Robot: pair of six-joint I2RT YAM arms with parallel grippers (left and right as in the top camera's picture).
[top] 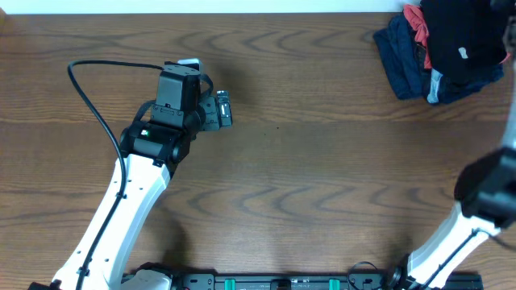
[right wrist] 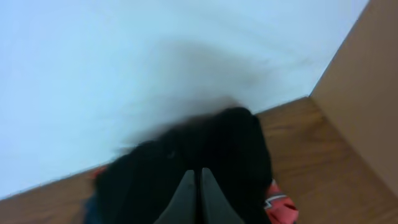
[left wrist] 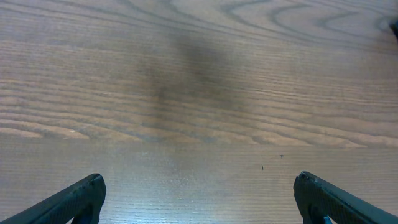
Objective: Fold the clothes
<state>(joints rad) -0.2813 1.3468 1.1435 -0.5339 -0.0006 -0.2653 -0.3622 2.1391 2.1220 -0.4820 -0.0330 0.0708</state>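
Note:
The black shirt lies bunched at the far right corner of the table, with a small white tag showing. In the right wrist view my right gripper has its fingers pressed together in front of the black shirt, which lies on the pile. In the overhead view the right gripper is out of view past the right edge. My left gripper is far from the shirt, at the left middle of the table. It is open and empty over bare wood.
A red shirt and dark navy garments lie piled under the black shirt; the red shirt also shows in the right wrist view. A white wall and a brown panel stand behind the pile.

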